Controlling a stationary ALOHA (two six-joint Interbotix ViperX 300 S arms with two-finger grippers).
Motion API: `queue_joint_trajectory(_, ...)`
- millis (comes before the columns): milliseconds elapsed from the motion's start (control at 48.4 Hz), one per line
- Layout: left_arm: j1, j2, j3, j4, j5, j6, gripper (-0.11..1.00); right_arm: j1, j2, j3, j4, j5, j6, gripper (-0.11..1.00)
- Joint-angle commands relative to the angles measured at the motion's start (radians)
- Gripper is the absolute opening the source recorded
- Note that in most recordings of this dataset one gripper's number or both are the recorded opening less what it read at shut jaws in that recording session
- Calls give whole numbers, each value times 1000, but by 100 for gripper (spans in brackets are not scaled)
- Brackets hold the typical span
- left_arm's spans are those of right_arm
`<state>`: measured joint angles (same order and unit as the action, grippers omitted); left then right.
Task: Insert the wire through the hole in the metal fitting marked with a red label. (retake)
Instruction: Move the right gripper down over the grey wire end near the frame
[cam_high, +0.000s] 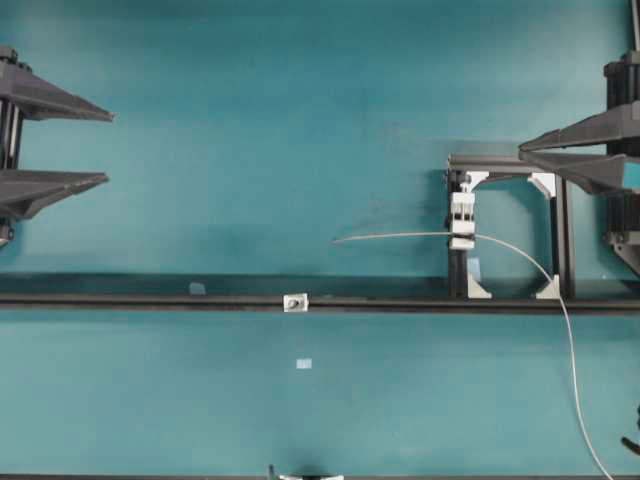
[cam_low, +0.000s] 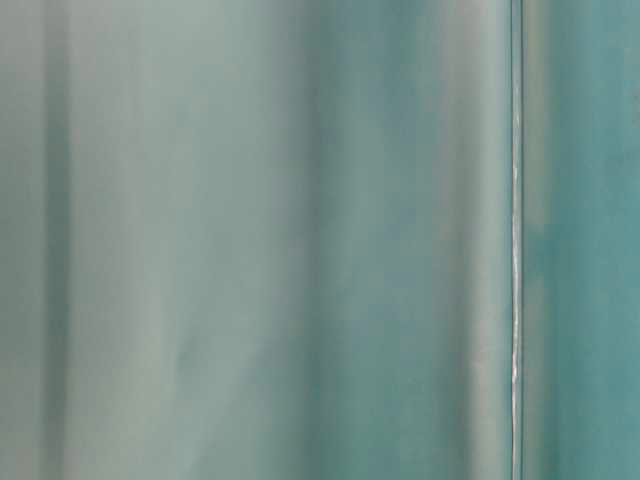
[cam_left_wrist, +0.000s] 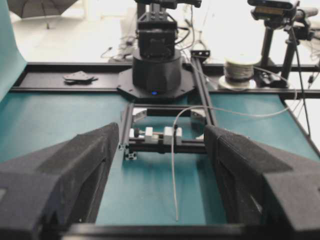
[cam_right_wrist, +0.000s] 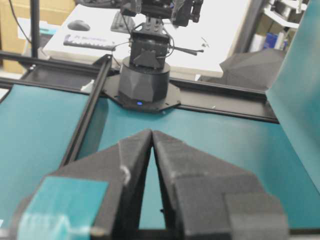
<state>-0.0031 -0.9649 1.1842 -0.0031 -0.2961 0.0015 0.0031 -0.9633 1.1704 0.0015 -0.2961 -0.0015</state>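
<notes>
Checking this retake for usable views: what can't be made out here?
- Table-level view: only blurred teal; no object readable.
- Hole in the metal fitting: too small overhead; red label not discernible.
- Wire: far end cut off by the overhead view's bottom edge.
- Right wrist view: foam fingers block the table ahead.

My left gripper (cam_left_wrist: 160, 165): fingers spread apart, holding nothing. My right gripper (cam_right_wrist: 151, 137): fingertips pressed together, holding nothing, pointing forward.
</notes>
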Motion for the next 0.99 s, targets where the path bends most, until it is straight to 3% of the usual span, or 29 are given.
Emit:
queue_joint_trajectory(0, -9, 14, 9, -26, -29, 2, 24, 2, 6, -2, 2, -9, 9, 24)
queue_joint_trajectory(41, -8, 14, 17, -26, -38, -2, 22, 2, 6, 11, 5, -28, 14, 22)
queue_joint_trajectory(145, -8, 14, 35, -26, -58, 2, 2, 2, 15, 35, 11, -83, 51, 4)
queue_joint_trajectory(227, -8, 12, 49, -26, -74, 8, -7, 2, 29, 49, 11, -110, 80, 1)
queue_joint_trajectory(434, -8, 14, 67, -26, -86, 8, -8, 2, 95, 60, 11, -123, 97, 2)
queue_joint_trajectory(495, -8, 14, 74, -26, -86, 6, -3, 2, 110, 60, 11, -118, 104, 5)
queue_joint_trajectory(557, -8, 15, 77, -26, -84, 6, 5, 2, 123, 61, 11, -117, 115, 17)
queue_joint_trajectory(640, -8, 15, 83, -26, -81, 6, 21, 2, 130, 63, 11, -117, 138, 38)
queue_joint_trajectory(743, -8, 18, 86, -26, -81, 6, 49, -3, 149, 69, 11, -117, 181, 69)
queue_joint_trajectory(846, -5, 52, 81, -26, -86, 6, 78, -12, 190, 71, 11, -115, 213, 67)
queue_joint_trajectory(970, 3, 149, 60, -26, -87, 6, 79, -14, 267, 57, 11, -117, 235, 66)
